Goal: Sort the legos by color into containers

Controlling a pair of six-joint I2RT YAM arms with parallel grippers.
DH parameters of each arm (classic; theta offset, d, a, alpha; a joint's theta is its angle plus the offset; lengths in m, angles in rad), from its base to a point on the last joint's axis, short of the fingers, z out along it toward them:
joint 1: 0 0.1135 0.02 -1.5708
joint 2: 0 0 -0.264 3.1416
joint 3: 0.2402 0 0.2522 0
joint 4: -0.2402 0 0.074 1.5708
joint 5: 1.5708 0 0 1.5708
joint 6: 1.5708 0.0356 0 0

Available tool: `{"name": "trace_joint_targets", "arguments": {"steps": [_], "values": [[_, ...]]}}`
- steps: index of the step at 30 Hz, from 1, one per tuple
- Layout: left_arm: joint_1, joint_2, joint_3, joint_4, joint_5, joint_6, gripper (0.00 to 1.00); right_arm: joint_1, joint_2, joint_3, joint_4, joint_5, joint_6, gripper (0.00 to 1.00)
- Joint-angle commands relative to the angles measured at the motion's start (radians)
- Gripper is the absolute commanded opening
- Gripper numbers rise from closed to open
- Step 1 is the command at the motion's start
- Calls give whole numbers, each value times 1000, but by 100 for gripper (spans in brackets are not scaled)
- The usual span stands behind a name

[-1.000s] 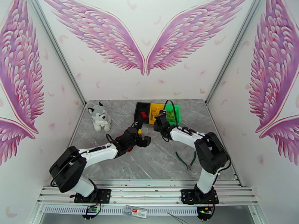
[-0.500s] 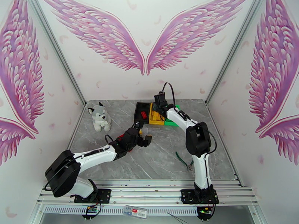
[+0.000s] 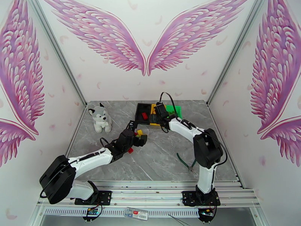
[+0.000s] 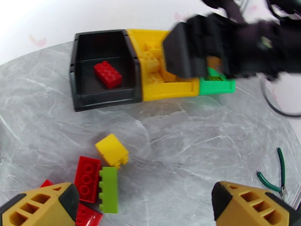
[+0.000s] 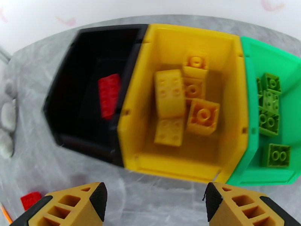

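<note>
By the yellow bin (image 5: 233,91), the right gripper (image 5: 154,196) is hanging with fingers spread and empty, while the left gripper (image 4: 145,200) is hovering spread wide above loose legos (image 4: 111,149)

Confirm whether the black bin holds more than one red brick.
No, a single red brick lies on the floor of the black bin.

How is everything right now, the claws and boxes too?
left gripper: open, empty.
right gripper: open, empty.
black bin: holds one red brick.
yellow bin: holds several yellow bricks.
green bin: holds green bricks.
loose legos: lying on table, unsorted.
toy husky: sitting upright.
</note>
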Motion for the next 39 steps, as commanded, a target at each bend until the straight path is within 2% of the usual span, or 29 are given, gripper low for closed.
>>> {"name": "trace_joint_targets", "arguments": {"steps": [1,5,15,27,39], "values": [[40,-38,-34,28,31,-57,99,52,-36,-70,96,-33,-24,75],[87,-42,-57,46,66,-100,99,105,14,-71,113,-63,-27,74],[185,-36,-99,91,157,-186,99,180,197,80,56,-91,-42,70],[194,-37,-102,96,177,-191,99,183,307,166,13,-59,-43,62],[194,-38,-102,97,180,-191,99,180,330,167,15,-38,-31,47]]}}
